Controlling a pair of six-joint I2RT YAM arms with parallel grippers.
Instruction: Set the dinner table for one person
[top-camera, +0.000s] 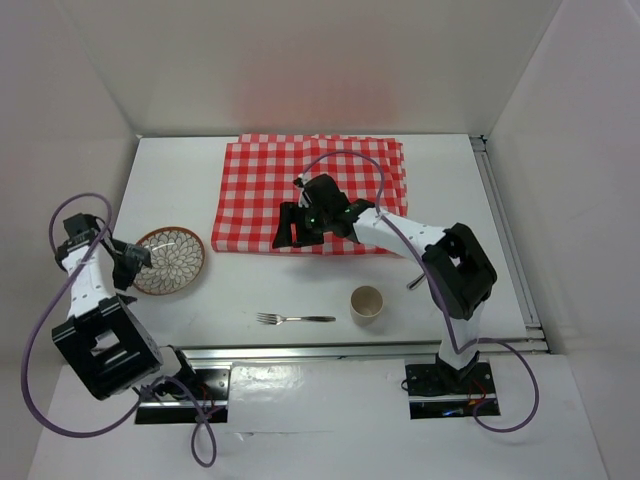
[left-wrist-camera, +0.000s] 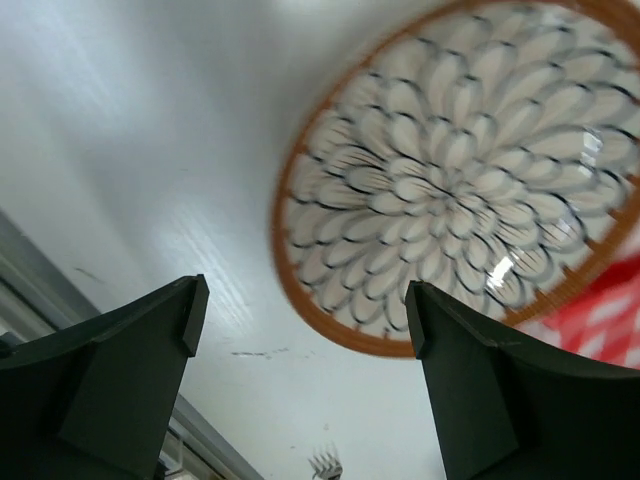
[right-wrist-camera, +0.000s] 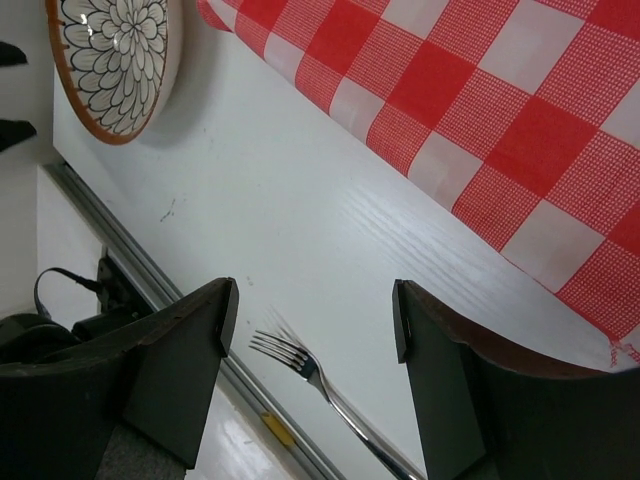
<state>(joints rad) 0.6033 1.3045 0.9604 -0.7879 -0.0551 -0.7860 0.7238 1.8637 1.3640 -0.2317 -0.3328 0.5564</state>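
Desk (top-camera: 180, 180): large white surface, filling the working area in front of both arm bases. At the far left, the left gripper (top-camera: 130, 256) is seen just beside the left rim of a patterned plate (top-camera: 168, 260); in the left wrist view its jaws are spread wide (left-wrist-camera: 300, 320) with nothing between them, so it is recorded as released, and the plate (left-wrist-camera: 450, 170) is seen ahead of the fingertips, slightly blurred. The plate is lying flat on the desk, near its left edge. Further right, a fork (top-camera: 295, 319) is laid near the front edge, tines pointing left, well apart from the plate. A red-and-white checked cloth (top-camera: 310, 190) is spread over the middle back part of the desk. The right gripper (top-camera: 290, 225) is held over the near edge of that cloth; its jaws are parted (right-wrist-camera: 310, 320) and nothing is grasped, with bare desk and the fork (right-wrist-camera: 300, 365) visible beyond them. A pale cup (top-camera: 367, 302) is standing upright just right of the fork's handle.
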